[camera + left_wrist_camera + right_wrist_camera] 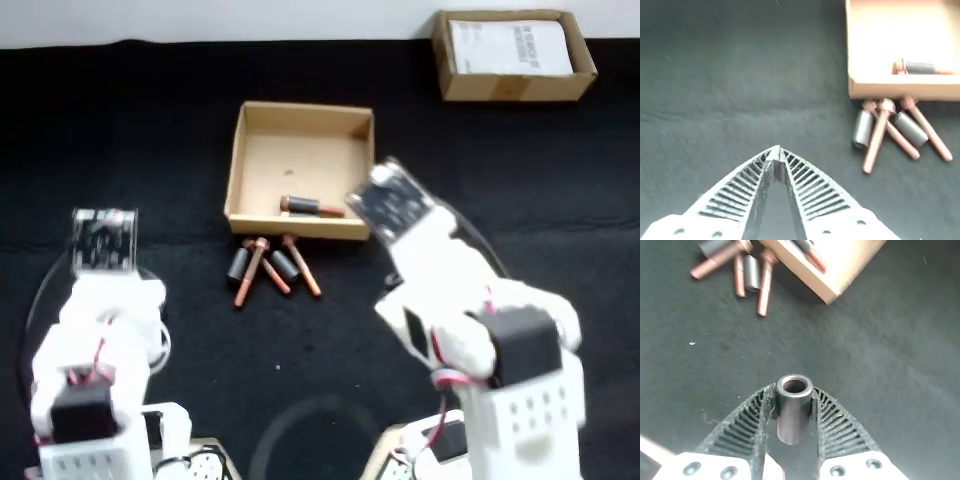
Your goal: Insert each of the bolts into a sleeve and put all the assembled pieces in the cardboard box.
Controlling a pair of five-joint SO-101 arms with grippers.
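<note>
My right gripper (793, 391) is shut on a dark grey sleeve (792, 410), held upright above the black mat with its bore facing the camera. The right arm (400, 210) hangs just off the cardboard box's (300, 225) near right corner. One bolt in a sleeve (310, 207) lies inside the box by the front wall. In front of the box, three copper bolts (875, 142) and two grey sleeves (862, 127) lie in a loose cluster (268, 265). My left gripper (776, 152) is shut and holds nothing, left of that cluster over bare mat.
A second cardboard box (515, 55) with a sheet of paper in it stands at the back right. A black mat (180, 140) covers the table. The left arm (100, 240) stands at the left side.
</note>
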